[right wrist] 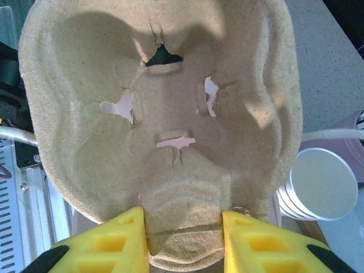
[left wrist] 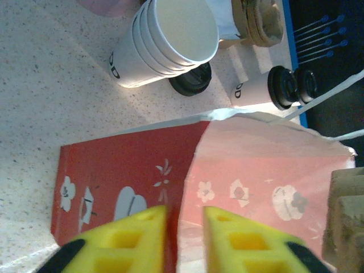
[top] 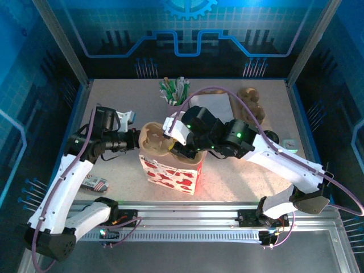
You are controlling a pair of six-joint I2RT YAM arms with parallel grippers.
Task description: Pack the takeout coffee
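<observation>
The takeout coffee [left wrist: 253,90], a white paper cup with a black lid, stands upright on the table beyond the gift bag. The red and white gift bag [top: 170,173] stands at the table's centre with its mouth up. My left gripper [left wrist: 185,219] is at the bag's left rim [left wrist: 187,170], jaws slightly apart with the rim's edge in the gap. My right gripper [right wrist: 183,219] grips a brown pulp cup carrier [right wrist: 165,114], held over the bag's mouth [top: 156,139].
A stack of nested white cups [left wrist: 165,42] lies next to a loose black lid [left wrist: 190,79]. More pulp carriers [top: 253,102] sit at the back right. A pink cup of sticks [top: 173,91] stands at the back. A small packet [top: 94,183] lies at the front left.
</observation>
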